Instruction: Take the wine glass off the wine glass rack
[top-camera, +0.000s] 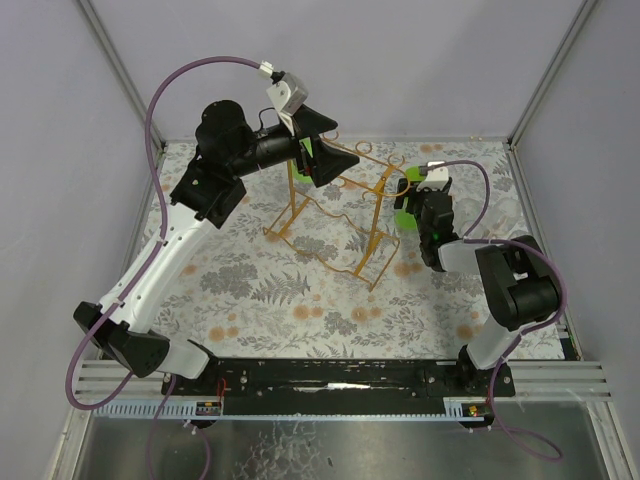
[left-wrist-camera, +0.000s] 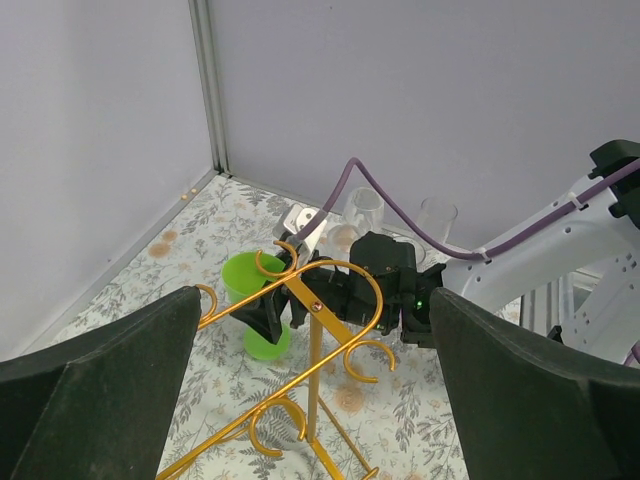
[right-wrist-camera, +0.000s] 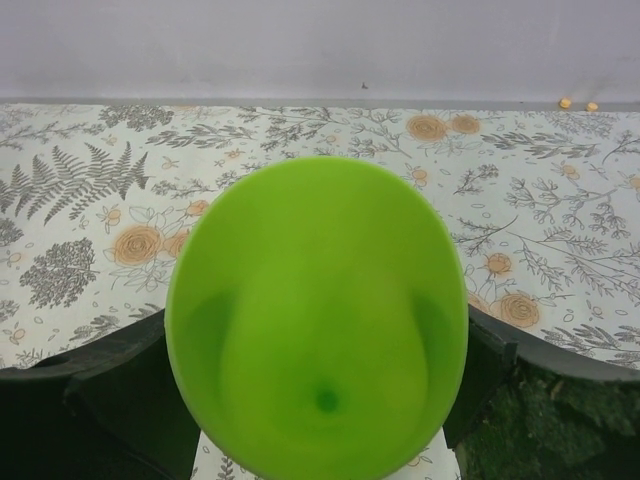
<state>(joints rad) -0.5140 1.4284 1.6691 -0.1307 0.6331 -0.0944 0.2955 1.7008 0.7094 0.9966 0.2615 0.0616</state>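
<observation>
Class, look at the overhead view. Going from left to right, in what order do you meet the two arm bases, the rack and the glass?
left arm's base → wine glass rack → green wine glass → right arm's base

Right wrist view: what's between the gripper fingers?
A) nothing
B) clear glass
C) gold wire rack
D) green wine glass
D: the green wine glass fills the gap in the right gripper, whose dark fingers flank its bowl on both sides.
</observation>
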